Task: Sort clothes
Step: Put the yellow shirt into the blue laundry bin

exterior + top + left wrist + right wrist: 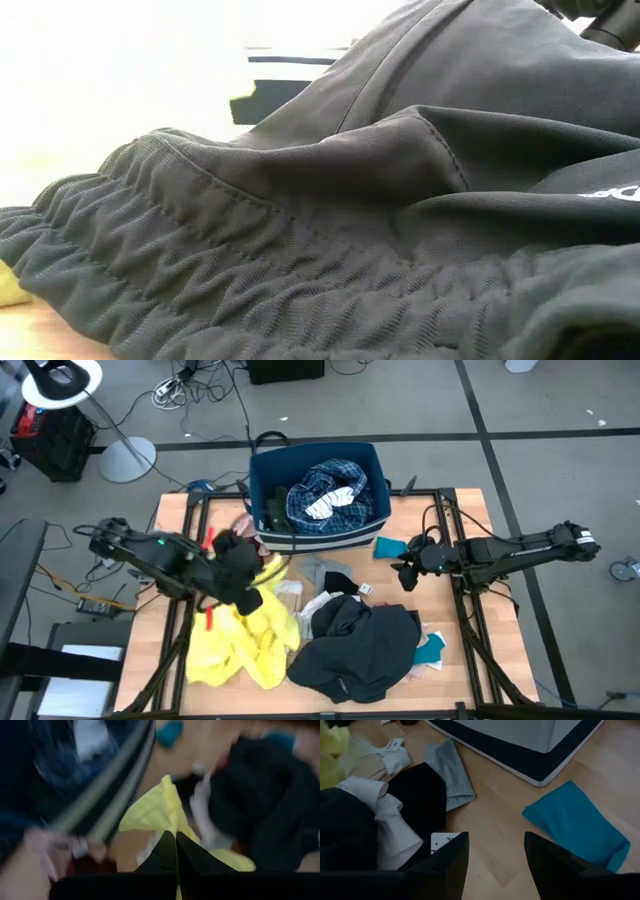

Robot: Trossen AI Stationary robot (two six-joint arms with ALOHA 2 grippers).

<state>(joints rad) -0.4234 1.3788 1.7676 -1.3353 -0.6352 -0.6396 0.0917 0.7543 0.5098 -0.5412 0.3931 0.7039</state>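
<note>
A robotics lab or test room: a wooden table (470, 510) stands on a grey tiled floor (520, 430), with two dark robot arms mounted at its left and right sides. Loose cables (190, 385) trail over the floor beyond the table's far edge. Past the table's far left corner stands a white lamp stand (125, 458) beside a black case (55, 440).

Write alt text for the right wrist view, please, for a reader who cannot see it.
The right gripper hangs open over bare wooden table, holding nothing. A teal cloth lies on one side; grey, black and white garments lie on the other. A corner of the striped navy bin sits beyond.
</note>
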